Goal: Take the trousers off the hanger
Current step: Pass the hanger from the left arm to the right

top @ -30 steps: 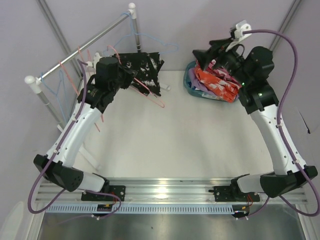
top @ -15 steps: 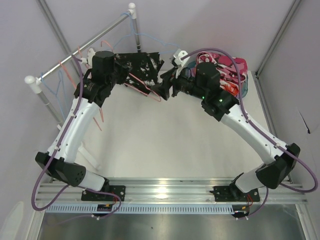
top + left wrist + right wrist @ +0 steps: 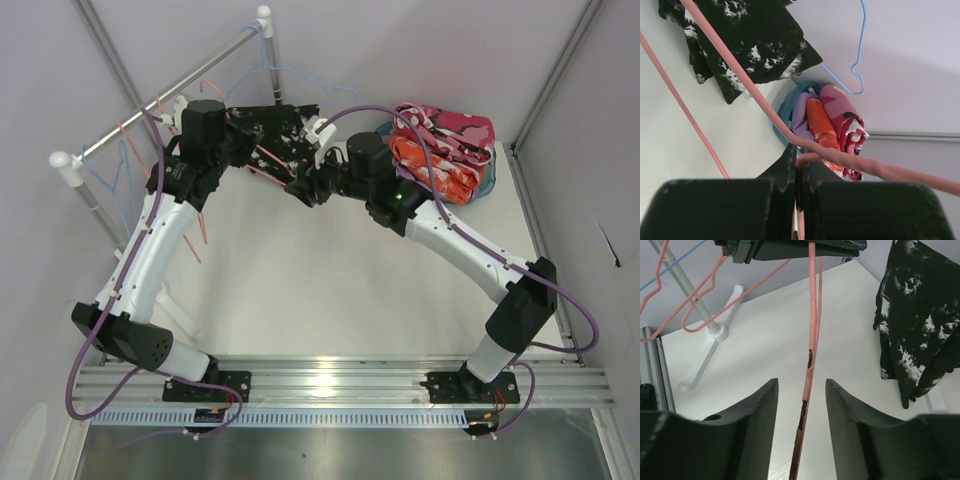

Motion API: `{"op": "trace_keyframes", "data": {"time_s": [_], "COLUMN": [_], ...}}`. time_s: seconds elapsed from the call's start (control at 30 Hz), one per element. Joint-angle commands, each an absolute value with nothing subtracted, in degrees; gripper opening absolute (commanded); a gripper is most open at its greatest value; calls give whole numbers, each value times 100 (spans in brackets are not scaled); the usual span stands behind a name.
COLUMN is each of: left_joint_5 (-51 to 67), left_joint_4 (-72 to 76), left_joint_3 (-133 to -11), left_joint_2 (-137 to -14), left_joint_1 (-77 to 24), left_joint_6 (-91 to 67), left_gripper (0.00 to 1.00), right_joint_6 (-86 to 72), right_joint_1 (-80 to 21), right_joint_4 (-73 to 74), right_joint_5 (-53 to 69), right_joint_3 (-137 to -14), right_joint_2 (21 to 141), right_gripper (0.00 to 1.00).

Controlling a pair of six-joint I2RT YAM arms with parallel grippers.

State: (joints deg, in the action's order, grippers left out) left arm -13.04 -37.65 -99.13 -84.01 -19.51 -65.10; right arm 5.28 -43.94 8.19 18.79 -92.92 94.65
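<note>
Trousers point(image 3: 920, 315) — the black speckled pair — lie on the table, off the pink hanger point(image 3: 811, 315) and below our right tool point(image 3: 801, 405), whose released fingers straddle that hanger lengthwise; we see the left tool point(image 3: 797, 170) clenched on it.

Trousers point(image 3: 920, 325): black cloth with white speckles, matt, soft and creased.
Hanger point(image 3: 812, 315): thin wire in a smooth pink coating. There are dark chips low down, perhaps bare metal.
My right fingers point(image 3: 757, 415): black plastic, matt, faintly grainy.
My left fingers point(image 3: 715, 205): the same dull black plastic.
Table point(image 3: 765, 350): white, smooth, matt.
Rail point(image 3: 205, 58): bright metal tube, glossy.
Pile point(image 3: 440, 165): folded cloth, matt.
</note>
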Motion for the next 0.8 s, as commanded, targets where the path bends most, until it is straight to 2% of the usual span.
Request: {"op": "trace_keyframes", "data": {"time_s": [0.0,0.1,0.17,0.27,0.37,0.43,0.6,0.67,0.7,0.77], "left_joint_5": [-1178,-1143,-1116,-1107,-1116,-1134,-1125,-1142,-1160,-1169], "left_joint_4": [-3568,-3568,-3568,-3481,-3437,-3437,-3454,-3480,-3498,-3507], "left_joint_3": [-10178,-10169,-10134,-9967,-9888,-9853,-9853,-9844,-9835,-9809], "left_joint_2": [-8385,-8385,-8367,-8262,-8183,-8139,-8077,-8077,-8077,-8060], "left_joint_1": [-1881,-1890,-1890,-1890,-1890,-1890,-1890,-1890,-1890,-1890], "left_joint_6": [-6521,-6530,-6556,-6644,-6653,-6662,-6697,-6697,-6697,-6680], "left_gripper": [0,0,0,0,0,0,0,0,0,0], "right_joint_6": [571,536,527,545,554,554,615,633,633,642], "right_joint_1": [-4412,-4456,-4474,-4526,-4570,-4614,-4658,-4667,-4667,-4676], "right_joint_4": [607,554,545,553,694,686,624,650,685,721], "right_joint_5": [1828,1837,1811,1767,1740,1705,1661,1661,1652,1635], "right_joint_3": [-9642,-9694,-9729,-9791,-9914,-9932,-9949,-10002,-10028,-10116], "right_joint_2": [9475,9536,9571,9659,9782,9826,9888,9931,9958,9984], "right_gripper": [46,34,31,22,23,29,29,20,2,0]}}
